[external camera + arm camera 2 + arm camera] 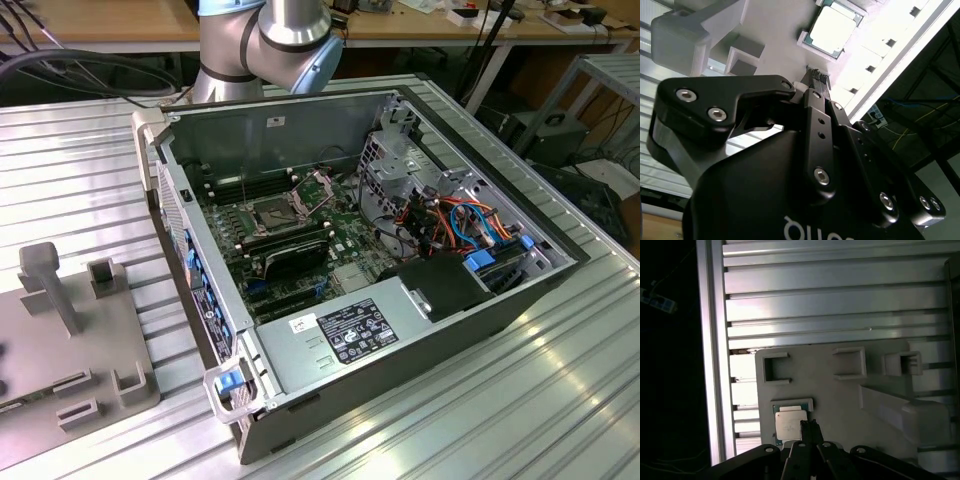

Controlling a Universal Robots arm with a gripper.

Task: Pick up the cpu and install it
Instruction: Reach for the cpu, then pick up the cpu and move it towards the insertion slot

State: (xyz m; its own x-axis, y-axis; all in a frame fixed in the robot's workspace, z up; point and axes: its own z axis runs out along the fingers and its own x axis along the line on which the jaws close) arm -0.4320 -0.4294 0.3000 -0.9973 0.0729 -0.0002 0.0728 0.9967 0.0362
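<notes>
My gripper [818, 75] hovered near the cpu [832, 31], fingers pressed together, seemingly empty. Chip judged light, stiff, smooth-topped, fragile; take it by opposite edges.

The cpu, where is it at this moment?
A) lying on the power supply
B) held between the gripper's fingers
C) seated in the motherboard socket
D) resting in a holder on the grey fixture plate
D: in the second wrist view the cpu sits in its holder on the grey fixture plate, apart from the gripper.
</notes>
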